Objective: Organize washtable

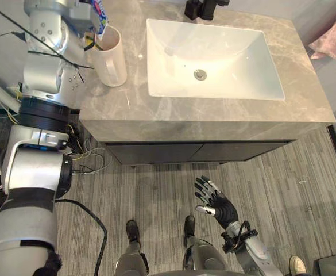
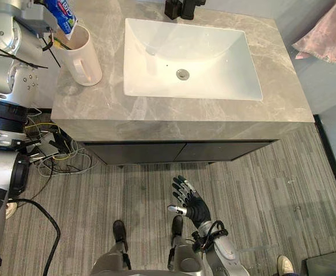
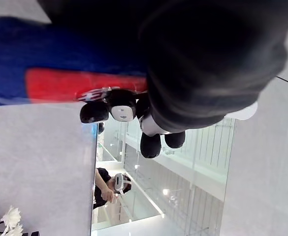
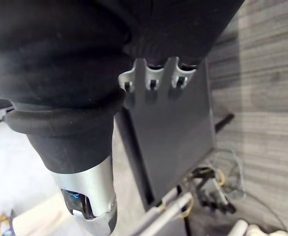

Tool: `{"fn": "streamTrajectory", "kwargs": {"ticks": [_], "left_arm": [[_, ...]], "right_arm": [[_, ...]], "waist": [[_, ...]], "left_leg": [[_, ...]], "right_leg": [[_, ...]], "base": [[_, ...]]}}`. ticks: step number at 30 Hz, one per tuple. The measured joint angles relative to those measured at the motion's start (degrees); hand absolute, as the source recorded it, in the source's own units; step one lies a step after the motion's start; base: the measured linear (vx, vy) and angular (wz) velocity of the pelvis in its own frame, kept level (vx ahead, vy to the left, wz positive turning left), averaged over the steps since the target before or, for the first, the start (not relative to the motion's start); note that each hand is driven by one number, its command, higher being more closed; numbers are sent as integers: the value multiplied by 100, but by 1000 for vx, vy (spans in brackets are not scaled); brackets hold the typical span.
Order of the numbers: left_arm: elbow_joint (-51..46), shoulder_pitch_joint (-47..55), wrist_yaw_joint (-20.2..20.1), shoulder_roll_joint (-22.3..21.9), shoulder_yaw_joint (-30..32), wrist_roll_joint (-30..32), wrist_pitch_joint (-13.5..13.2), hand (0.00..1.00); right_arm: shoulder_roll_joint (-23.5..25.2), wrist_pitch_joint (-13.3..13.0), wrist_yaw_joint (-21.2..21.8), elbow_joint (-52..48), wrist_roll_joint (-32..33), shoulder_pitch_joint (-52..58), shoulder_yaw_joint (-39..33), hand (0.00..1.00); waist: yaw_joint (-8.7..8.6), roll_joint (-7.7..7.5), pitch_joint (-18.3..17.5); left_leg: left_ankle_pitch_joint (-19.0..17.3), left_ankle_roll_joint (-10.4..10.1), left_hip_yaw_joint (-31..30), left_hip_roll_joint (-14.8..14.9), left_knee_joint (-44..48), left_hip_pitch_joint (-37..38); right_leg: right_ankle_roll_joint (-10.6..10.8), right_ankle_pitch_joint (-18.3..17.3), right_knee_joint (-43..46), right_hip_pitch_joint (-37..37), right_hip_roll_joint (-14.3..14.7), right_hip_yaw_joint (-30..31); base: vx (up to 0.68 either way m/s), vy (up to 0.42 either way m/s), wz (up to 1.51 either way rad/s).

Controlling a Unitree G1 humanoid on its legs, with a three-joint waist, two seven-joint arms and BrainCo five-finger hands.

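A white cup (image 1: 111, 57) with a handle stands at the back left of the grey marble washtable (image 1: 213, 118). Just above its mouth hangs a blue, red and white toothpaste tube (image 1: 100, 14), lower end at the cup's rim. My left hand (image 3: 121, 104) is shut on that tube (image 3: 60, 73), dark fingertips curled against it in the left wrist view. My right hand (image 1: 216, 201) hangs low over the floor in front of the cabinet, open with fingers spread and holding nothing.
A white rectangular sink (image 1: 242, 63) fills the middle of the washtable, with a black faucet (image 1: 201, 8) at its back edge. Dark cabinet doors (image 1: 196, 152) run under the top. Pink cloth (image 1: 334, 40) lies at the far right. A person (image 3: 115, 184) stands in the background of the left wrist view.
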Motion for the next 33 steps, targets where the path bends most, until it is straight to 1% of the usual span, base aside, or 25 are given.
{"fn": "streamTrajectory", "kwargs": {"ticks": [4,12,25,33], "left_arm": [[-189,169,-9,-5,23,43,-2,100],[-191,337,-18,-9,22,102,12,100],[-191,341,-130,-62,22,101,21,100],[-191,497,-137,-205,25,102,22,100]], "right_arm": [[0,0,1,0,-2,31,11,0],[-6,0,3,0,-10,69,38,0],[-6,0,5,2,-58,123,38,0],[-16,0,6,9,-59,125,39,0]], "waist": [[1,4,3],[7,26,18],[20,28,32],[15,127,98]], "left_leg": [[0,0,-7,1,0,-6],[0,0,-31,0,-1,-12],[0,1,-57,-2,1,-15],[2,3,-55,-1,1,-14]], "right_leg": [[0,0,0,0,0,-26],[0,0,0,4,-1,-51],[0,0,0,20,-2,-84],[0,0,0,18,0,-82]], "base": [[0,0,0],[0,0,0],[0,0,0],[0,0,0]]}}
